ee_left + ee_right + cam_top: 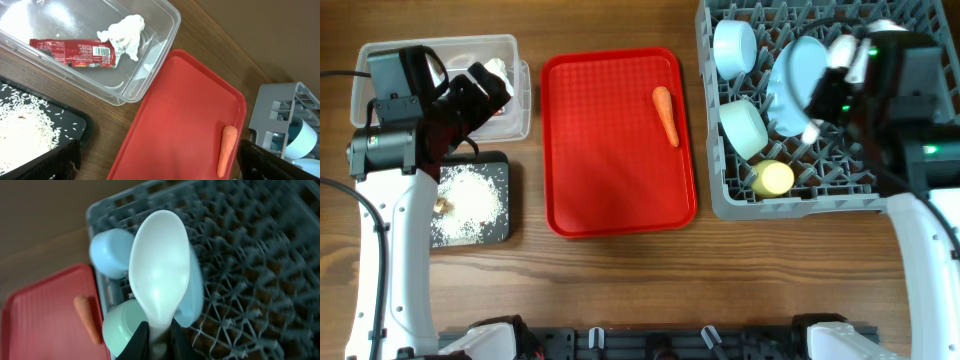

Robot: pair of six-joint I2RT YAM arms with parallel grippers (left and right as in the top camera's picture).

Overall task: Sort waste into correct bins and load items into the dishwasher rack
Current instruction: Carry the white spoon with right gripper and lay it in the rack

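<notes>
My right gripper point(159, 336) is shut on the handle of the white plastic spoon point(161, 265), above the grey dishwasher rack point(720, 200). In the rack are a small blue bowl point(734, 46), a blue plate point(795, 80), a green bowl point(744, 128) and a yellow cup point(772, 179). My left gripper point(160, 167) hangs open and empty near the clear tub. The clear tub point(165, 30) holds a red wrapper point(75, 51) and a white tissue point(125, 35). Rice point(470, 200) and a brown scrap point(441, 204) lie in the black tray point(505, 235). An orange carrot point(666, 115) lies on the red tray.
The flat red serving tray point(620, 140) sits between the bins and the rack, with only the carrot on it near its right edge. Bare wooden table runs along the front. My left arm covers part of the clear tub from above.
</notes>
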